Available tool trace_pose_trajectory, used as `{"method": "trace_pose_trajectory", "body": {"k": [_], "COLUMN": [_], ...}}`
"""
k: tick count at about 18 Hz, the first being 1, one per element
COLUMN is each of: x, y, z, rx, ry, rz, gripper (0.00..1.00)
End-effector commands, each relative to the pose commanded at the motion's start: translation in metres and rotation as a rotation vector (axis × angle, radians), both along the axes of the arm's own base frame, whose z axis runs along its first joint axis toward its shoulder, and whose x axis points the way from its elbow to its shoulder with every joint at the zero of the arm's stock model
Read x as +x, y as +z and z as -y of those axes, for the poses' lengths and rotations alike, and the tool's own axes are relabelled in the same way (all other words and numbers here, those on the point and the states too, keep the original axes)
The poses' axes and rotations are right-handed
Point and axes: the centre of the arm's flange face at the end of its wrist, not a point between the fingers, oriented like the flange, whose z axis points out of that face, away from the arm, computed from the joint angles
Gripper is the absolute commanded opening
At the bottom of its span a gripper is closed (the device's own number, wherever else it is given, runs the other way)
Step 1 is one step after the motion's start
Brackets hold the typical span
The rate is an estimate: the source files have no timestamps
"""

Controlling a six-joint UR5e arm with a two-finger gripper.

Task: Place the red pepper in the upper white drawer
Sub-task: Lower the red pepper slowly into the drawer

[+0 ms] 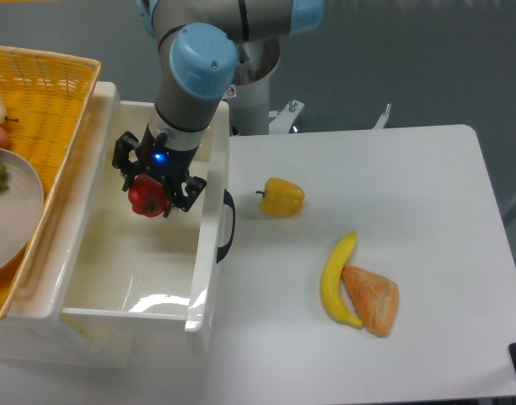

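The red pepper (147, 199) is glossy and hangs over the inside of the upper white drawer (131, 316), toward its back half. My gripper (151, 197) is shut on the red pepper, its black fingers clasping it from both sides. The drawer is pulled out, with its black curved handle (226, 226) on the right-hand front wall. The pepper's underside and its height above the drawer floor are not clear from this view.
A yellow bell pepper (282, 197) lies on the white table just right of the drawer handle. A banana (336, 279) and a piece of bread (373, 299) lie further right. A yellow wicker basket (49, 93) with a plate (12, 211) sits left of the drawer.
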Motion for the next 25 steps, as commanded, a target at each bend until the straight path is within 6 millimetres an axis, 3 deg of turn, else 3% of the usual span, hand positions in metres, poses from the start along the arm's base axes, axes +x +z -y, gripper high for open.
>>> {"method": "trace_pose_trajectory", "body": {"k": [17,22,25], "x": [0.0,0.0009,0.0009], "y": [-0.0095,-0.0087,-0.0087], "z": [-0.0012,-0.0011,-0.0011], "rx": [-0.022,-0.021,-0.02], "ry": [-0.001,-0.004,-0.006], "rz": [0.004,0.001,0.001], "gripper": [0.08,0.13,0.23]}}
